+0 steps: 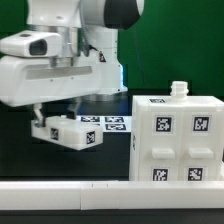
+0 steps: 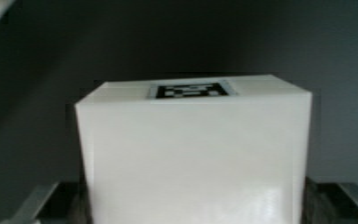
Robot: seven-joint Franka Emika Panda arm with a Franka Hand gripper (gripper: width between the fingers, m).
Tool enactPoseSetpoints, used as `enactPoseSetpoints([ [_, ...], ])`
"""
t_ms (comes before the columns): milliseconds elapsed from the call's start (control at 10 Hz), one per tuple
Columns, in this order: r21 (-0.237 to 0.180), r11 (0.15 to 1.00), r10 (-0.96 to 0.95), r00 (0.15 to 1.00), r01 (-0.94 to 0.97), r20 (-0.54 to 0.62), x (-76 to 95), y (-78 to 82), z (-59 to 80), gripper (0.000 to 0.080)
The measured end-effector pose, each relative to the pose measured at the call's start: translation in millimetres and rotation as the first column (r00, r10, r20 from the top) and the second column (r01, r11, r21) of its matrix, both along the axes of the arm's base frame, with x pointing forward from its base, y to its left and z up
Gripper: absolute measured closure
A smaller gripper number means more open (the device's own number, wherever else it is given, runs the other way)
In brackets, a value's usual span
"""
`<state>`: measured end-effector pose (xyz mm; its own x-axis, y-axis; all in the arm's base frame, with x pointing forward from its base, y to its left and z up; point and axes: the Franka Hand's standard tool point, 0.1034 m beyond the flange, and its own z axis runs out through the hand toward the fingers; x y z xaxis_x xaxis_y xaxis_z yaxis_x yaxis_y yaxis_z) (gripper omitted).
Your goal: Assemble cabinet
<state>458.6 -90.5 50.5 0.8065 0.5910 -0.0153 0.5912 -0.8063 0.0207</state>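
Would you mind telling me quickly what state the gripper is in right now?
Gripper: closed on the white block, with a finger against each of its sides.

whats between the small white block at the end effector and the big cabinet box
Only bare table between the white block and cabinet box in the exterior view; the marker board lies farther back.

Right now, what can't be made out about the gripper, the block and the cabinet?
1. Gripper: exterior view, fingers small and blurred below the arm's housing; wrist view, cut by the frame edge, so grip on the white block is unclear.
2. Cabinet box interior: exterior view, closed sides face the camera.
3. Marker board: exterior view, partly behind the block, tags too small.
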Motion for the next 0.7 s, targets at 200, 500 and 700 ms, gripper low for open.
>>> enactPoseSetpoints([
  [200, 0.001, 0.999, -0.046, 0.999, 0.046, -0.007, -0.7, 0.7, -1.2, 0.0246],
  [500, -0.001, 0.997, -0.071, 0.997, 0.071, -0.002, -4.7, -4.1, -3.4, 0.0246],
  [700, -0.012, 0.968, -0.251, 0.968, 0.251, -0.009, -45.4, -39.0, -16.7, 0.0246],
])
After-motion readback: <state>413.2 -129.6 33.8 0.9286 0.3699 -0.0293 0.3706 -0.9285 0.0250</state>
